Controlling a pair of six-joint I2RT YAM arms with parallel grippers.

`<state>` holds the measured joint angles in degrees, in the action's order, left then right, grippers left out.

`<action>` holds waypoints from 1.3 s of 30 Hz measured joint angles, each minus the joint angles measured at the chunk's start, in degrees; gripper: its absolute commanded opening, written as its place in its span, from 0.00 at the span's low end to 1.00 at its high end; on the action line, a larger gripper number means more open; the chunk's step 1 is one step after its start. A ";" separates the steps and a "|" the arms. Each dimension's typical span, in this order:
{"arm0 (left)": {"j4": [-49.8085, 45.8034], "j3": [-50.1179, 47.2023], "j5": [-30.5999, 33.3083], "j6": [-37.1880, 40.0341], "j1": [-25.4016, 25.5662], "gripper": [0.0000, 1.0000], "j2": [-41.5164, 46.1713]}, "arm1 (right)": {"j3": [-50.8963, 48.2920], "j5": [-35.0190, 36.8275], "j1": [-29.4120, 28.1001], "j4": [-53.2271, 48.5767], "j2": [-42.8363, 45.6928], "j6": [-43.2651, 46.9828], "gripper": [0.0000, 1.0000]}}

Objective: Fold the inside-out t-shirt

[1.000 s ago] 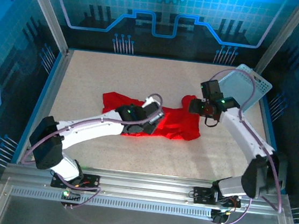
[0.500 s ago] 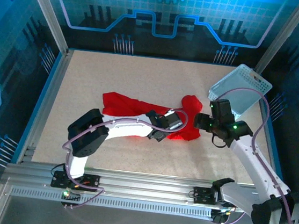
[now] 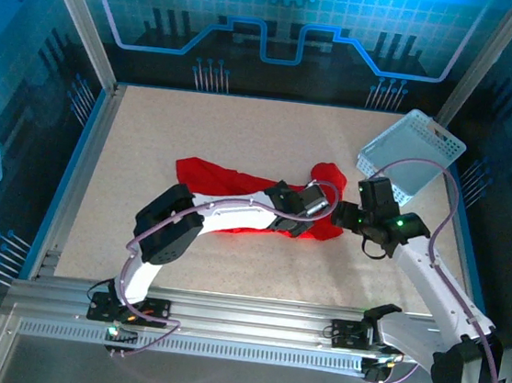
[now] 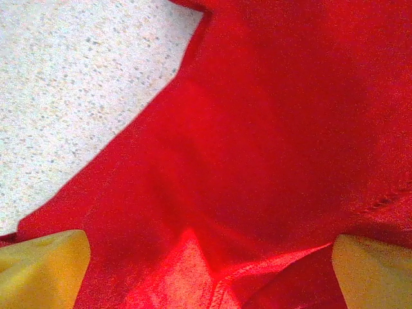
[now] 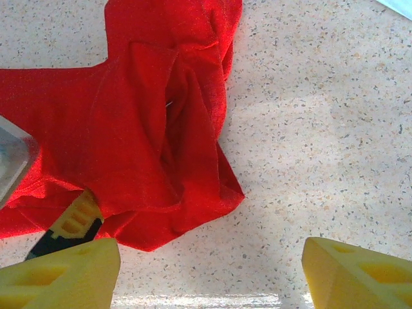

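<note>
1. Lying crumpled on the speckled beige table top, the plain bright red soft cloth t-shirt stretches from left of centre to the middle right. It is just short of the light blue plastic mesh basket in the far right corner.
2. The left gripper is low over the right end of the shirt. Its yellow fingers stand wide apart, with cloth under and between them, and nothing is pinched.
3. The right gripper hovers over bare table just beside the right edge of the shirt. Its fingers are spread and empty.
4. I judge the shirt to be light and limp. It will sag, bunch and drag its other layers along, but it is not fragile. A good hold is a free edge or corner, such as the pointed corner near the right gripper.
5. From above, the left arm covers the middle of the shirt. I cannot tell the collar, sleeves and hem apart in the folds. In the right wrist view, one left finger goes under a fold, and how deep is unclear.
</note>
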<state>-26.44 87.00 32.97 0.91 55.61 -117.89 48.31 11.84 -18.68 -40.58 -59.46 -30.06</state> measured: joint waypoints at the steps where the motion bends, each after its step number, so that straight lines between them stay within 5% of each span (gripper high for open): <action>1: -0.02 0.04 -0.11 0.15 0.00 0.99 -0.28 | 0.00 0.00 0.00 0.02 0.00 -0.02 0.77; 17: 2.38 1.25 3.63 -0.92 -4.76 0.57 -1.18 | -0.02 -0.81 -0.02 0.22 0.24 -0.61 0.77; 24: 2.47 3.30 0.59 -2.16 -6.43 0.15 -1.16 | -1.36 -1.90 -4.24 2.58 1.64 -0.70 0.77; 27: 2.32 3.30 -1.22 -3.08 -6.71 0.05 -0.85 | -3.02 -1.92 -7.06 4.92 1.73 -1.25 0.78; 33: 1.11 3.26 -5.84 -5.99 -7.17 0.00 4.22 | -7.21 -1.97 -11.39 12.28 -0.55 -2.10 0.76; 39: 0.81 2.73 -10.91 -8.90 -8.20 0.00 14.21 | -10.99 -2.91 -21.73 25.55 -0.55 -1.03 0.65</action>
<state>-25.63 89.73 22.06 -7.99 47.42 -103.68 37.32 8.93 -40.40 -15.03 -60.01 -31.09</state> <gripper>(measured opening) 0.060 0.677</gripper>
